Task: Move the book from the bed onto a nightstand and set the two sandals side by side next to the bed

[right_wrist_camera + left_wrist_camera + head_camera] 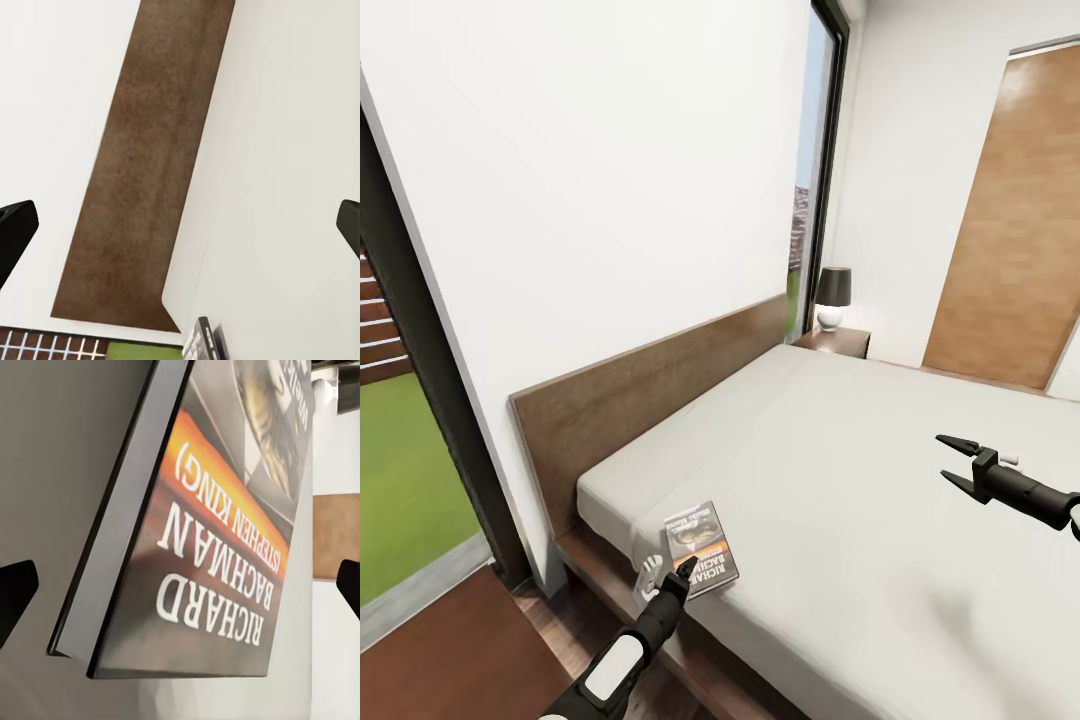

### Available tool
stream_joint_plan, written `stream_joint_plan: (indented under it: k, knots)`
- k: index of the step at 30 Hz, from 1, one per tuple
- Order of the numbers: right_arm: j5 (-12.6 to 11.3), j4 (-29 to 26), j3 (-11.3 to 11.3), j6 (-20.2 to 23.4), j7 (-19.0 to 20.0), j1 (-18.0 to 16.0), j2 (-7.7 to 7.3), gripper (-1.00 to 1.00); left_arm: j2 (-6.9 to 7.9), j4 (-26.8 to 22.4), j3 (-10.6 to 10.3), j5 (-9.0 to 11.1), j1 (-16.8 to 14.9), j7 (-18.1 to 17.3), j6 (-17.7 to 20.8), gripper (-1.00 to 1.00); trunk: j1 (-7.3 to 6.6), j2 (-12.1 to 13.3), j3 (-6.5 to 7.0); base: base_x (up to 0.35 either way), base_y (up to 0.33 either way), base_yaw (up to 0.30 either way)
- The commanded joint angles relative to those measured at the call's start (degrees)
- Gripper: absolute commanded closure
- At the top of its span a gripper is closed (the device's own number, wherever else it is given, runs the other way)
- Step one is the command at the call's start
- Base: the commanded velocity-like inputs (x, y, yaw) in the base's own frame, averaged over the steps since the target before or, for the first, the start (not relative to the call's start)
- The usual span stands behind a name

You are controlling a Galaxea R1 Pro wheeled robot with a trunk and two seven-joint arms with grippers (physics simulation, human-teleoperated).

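Note:
The book (701, 548), dark with an orange band and white lettering, lies flat on the bed's pale mattress (840, 470) near the headboard-side corner. My left gripper (678, 576) is open at the book's near edge. In the left wrist view the book (217, 532) sits close up between the open left gripper (180, 592), with both black fingertips (15, 592) wide of it. My right gripper (942, 458) hangs open over the middle of the mattress, holding nothing. A dark nightstand (838, 342) stands at the far end of the headboard. The sandals are out of view.
A black-shaded lamp (833, 297) stands on the nightstand. The brown headboard (650, 390) runs along the white wall. A tall window (400, 440) opens onto grass at the left, and a brown door (1010, 230) is at the far right. The bed frame's edge (690, 660) lies under my left arm.

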Motion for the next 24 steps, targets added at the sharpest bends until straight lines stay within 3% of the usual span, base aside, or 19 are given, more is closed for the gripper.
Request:
stream_joint_plan:
  k: [1, 24]
  knots:
    - [0.2, 0.0, -0.2, 0.3, 0.2, -0.1, 0.01, -1.00, 0.00, 0.0, 0.0, 0.5, 0.0, -0.1, 0.3, -1.00, 0.00, 0.0, -0.06, 0.036, 0.000, 0.000]
    - [0.3, 0.1, -0.2, 0.3, 0.2, -0.1, 0.01, -1.00, 0.00, 0.0, -0.1, 0.5, 0.0, -0.2, 0.3, -1.00, 0.00, 0.0, -0.06, 0.006, 0.000, 0.000]
